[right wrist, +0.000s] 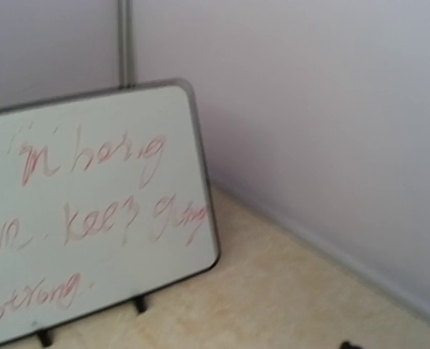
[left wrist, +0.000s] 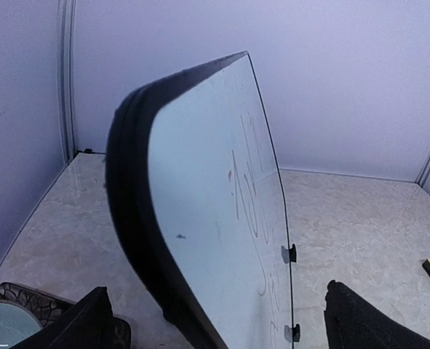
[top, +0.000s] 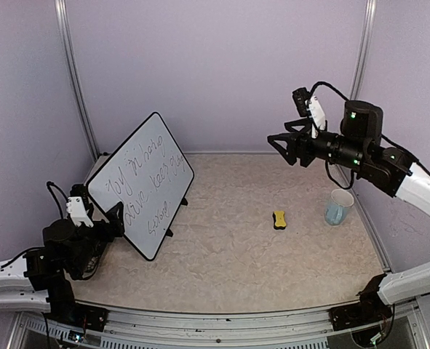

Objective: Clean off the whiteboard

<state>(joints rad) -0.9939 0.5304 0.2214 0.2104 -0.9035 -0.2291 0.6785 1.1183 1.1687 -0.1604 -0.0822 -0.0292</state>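
Your left end effector (left wrist: 218, 311) is open, the whiteboard's (top: 143, 182) edge between its fingers. The sponge (top: 280, 219) lies nearer your raised right end effector (top: 282, 147), which is open and empty.

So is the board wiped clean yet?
No, not clean. Lines of handwriting cover the whiteboard, and the yellow eraser lies apart from it.

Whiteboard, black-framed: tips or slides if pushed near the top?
The large white black-framed whiteboard stands tilted on small black feet, so a push up high probably tips it. Thin flat panel: likely stiff and light.
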